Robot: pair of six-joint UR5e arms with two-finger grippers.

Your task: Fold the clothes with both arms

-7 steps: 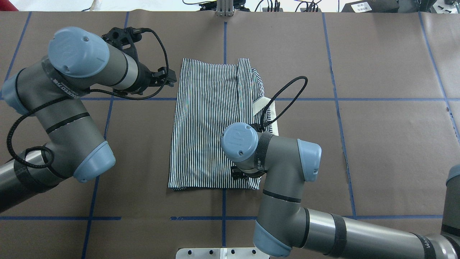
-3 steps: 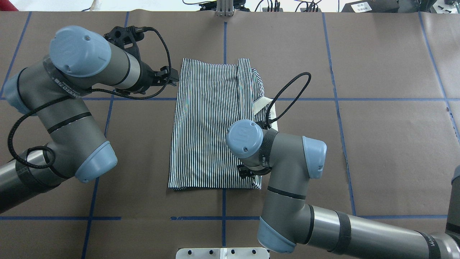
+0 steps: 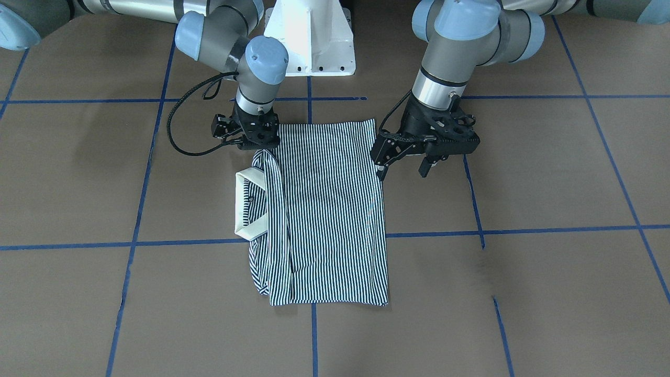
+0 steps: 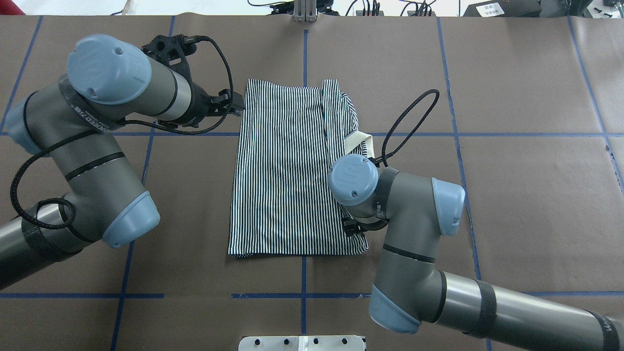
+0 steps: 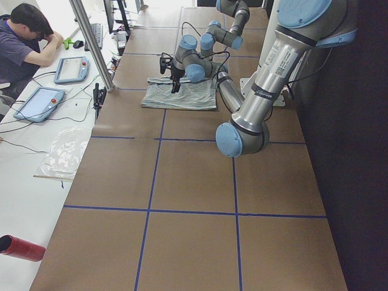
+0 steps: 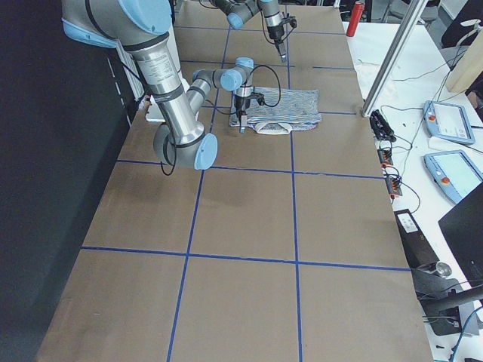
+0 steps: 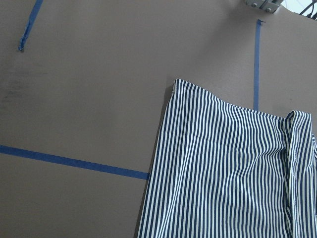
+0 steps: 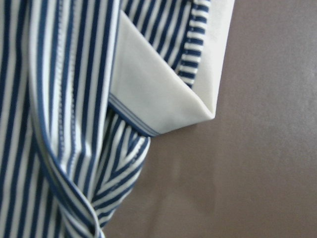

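The striped polo shirt [image 4: 282, 170] lies folded into a long rectangle in the middle of the table, its cream collar [image 4: 358, 141] sticking out on the right side. My right gripper [image 3: 260, 148] is down at the shirt's near right corner and open beside a raised fold of striped fabric. In the overhead view the wrist [image 4: 352, 228] mostly hides it. The right wrist view shows the collar [image 8: 158, 89] and the fold close up. My left gripper [image 3: 403, 170] is open and empty, hovering beside the shirt's left edge [image 7: 163, 148].
The table is covered in brown paper with blue tape lines [image 4: 302, 295]. The white pedestal base [image 3: 311, 36] stands at the near edge. An aluminium post [image 4: 304, 9] stands at the far edge. An operator [image 5: 24, 36] sits at a side desk.
My right arm has moved to the right, and the shirt's near right corner has spread rightward with it. My left arm has barely shifted.
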